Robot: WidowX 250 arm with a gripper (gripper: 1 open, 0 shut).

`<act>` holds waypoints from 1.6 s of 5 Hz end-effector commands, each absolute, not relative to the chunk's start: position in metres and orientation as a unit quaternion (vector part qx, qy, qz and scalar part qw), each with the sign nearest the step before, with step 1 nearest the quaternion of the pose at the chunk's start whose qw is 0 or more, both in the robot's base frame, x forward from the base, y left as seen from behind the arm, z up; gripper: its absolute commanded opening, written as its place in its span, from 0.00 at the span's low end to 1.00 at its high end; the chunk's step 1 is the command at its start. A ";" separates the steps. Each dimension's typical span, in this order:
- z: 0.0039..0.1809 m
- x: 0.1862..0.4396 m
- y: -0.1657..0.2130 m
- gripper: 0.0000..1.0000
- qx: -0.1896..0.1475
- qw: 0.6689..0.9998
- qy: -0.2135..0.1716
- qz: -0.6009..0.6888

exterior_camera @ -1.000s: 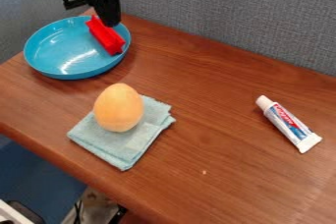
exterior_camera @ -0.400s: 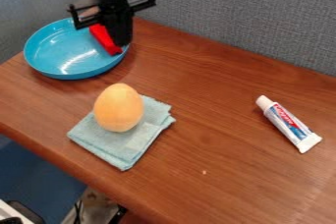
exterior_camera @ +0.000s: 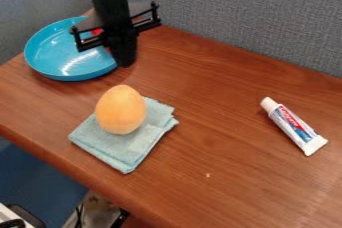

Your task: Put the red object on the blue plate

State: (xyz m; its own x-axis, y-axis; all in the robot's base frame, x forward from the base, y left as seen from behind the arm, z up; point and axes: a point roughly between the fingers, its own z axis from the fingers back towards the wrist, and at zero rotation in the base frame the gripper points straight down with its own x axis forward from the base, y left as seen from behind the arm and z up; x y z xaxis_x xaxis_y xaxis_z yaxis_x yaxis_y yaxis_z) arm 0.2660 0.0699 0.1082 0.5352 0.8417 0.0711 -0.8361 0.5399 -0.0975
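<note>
wooden table [exterior_camera: 227,77], blue plate [exterior_camera: 54,57], cloth [exterior_camera: 127,137], toothpaste [exterior_camera: 293,125]

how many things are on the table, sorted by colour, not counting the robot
blue: 1, the blue plate
orange: 1, the egg-shaped object
teal: 1, the folded cloth
white: 1, the toothpaste tube
red: 1, the block on the plate, mostly hidden by the gripper
total: 5

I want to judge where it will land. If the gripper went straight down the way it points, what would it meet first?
The gripper points straight down, shut. Directly below looks to be the right rim of the blue plate or the wooden table just beside it; depth is unclear from this one view. The red object is mostly hidden.
</note>
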 end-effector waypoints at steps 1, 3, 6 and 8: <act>0.104 0.258 0.069 0.00 -0.012 0.862 -0.073 0.501; 0.078 0.255 0.063 0.00 -0.003 0.855 -0.077 0.513; 0.051 0.254 0.060 0.00 0.014 0.849 -0.079 0.522; 0.039 0.252 0.065 0.00 0.024 0.843 -0.085 0.531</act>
